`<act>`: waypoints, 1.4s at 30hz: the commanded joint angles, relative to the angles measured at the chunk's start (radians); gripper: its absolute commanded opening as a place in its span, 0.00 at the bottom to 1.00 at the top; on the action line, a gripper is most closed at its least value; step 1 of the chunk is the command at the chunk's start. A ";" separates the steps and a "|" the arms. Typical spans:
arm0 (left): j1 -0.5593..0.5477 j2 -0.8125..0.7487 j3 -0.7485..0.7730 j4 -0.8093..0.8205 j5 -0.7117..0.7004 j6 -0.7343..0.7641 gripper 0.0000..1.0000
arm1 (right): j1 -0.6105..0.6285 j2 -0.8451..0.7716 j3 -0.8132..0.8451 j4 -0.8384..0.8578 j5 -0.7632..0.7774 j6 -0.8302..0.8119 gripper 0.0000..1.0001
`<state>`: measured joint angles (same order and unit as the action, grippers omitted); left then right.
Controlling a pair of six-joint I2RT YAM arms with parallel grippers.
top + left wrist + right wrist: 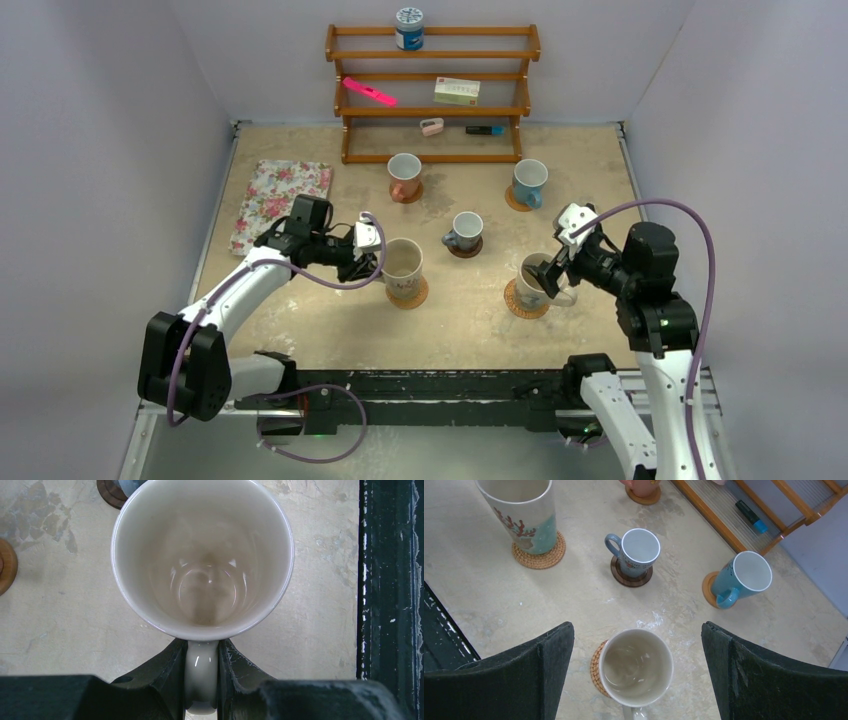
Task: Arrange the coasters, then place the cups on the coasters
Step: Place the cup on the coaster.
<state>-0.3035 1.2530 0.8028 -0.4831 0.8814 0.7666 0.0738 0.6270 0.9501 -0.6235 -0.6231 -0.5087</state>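
- Cup (202, 560): its handle points to the frame's bottom centre, pinched between my left fingers (167, 677).
- coaster (415, 298) sits right beneath it.
- right fingers (524, 680) are spread wide and empty, well above the second cup (636, 666).

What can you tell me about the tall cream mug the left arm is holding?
The tall mug is glossy cream ceramic, empty, wider at the rim than the base. Outside, a reddish reindeer drawing sits above a pale teal band. It stands upright on a round woven coaster, front left of the group. The left fingers pinch its handle from both sides; nothing else touches it.
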 commanded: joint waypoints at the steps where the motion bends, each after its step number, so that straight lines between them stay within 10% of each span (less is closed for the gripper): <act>1: -0.005 -0.007 0.028 0.102 0.094 -0.008 0.00 | 0.003 -0.010 -0.003 0.014 -0.028 0.002 0.99; 42: -0.039 0.020 0.007 0.156 0.048 -0.036 0.00 | 0.003 -0.025 -0.010 -0.001 -0.047 -0.019 0.99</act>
<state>-0.3359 1.2854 0.8028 -0.4248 0.8581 0.7418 0.0738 0.6128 0.9421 -0.6250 -0.6464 -0.5171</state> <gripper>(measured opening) 0.238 0.987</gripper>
